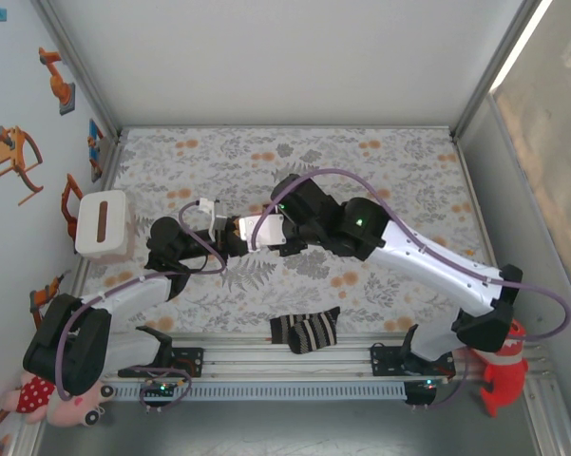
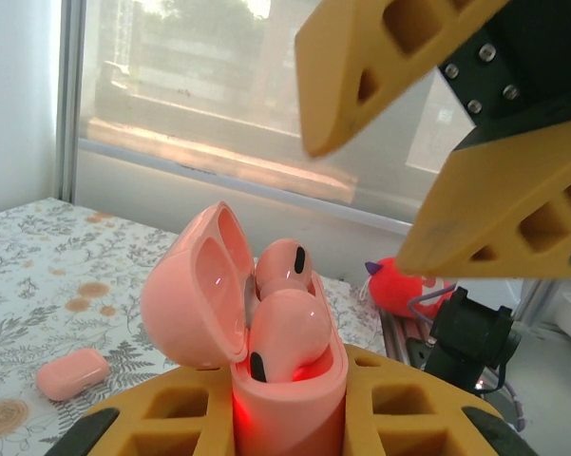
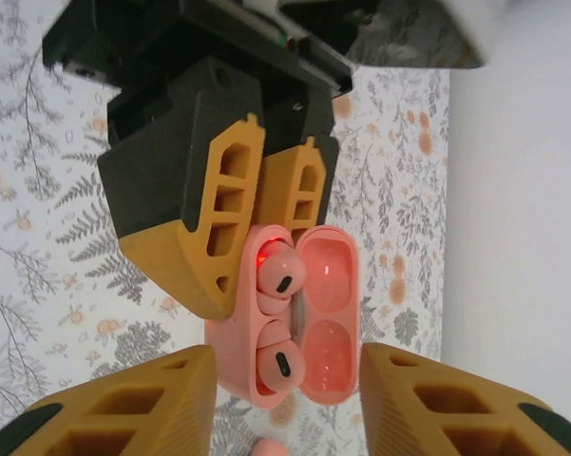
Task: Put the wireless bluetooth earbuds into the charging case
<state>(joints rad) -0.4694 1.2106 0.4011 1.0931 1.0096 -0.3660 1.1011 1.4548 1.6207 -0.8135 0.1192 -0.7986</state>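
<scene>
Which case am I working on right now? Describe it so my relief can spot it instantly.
At the middle of the floral cloth, the left gripper clamps a salmon-pink charging case. Its lid is swung open, with two earbuds seated inside and a red light glowing. The other pink case lies closed on the cloth.

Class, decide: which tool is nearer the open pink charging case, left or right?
Left. The left tool clamps the charging case by its base, touching it. The right tool is open, its fingers clear of the case and holding nothing.
</scene>
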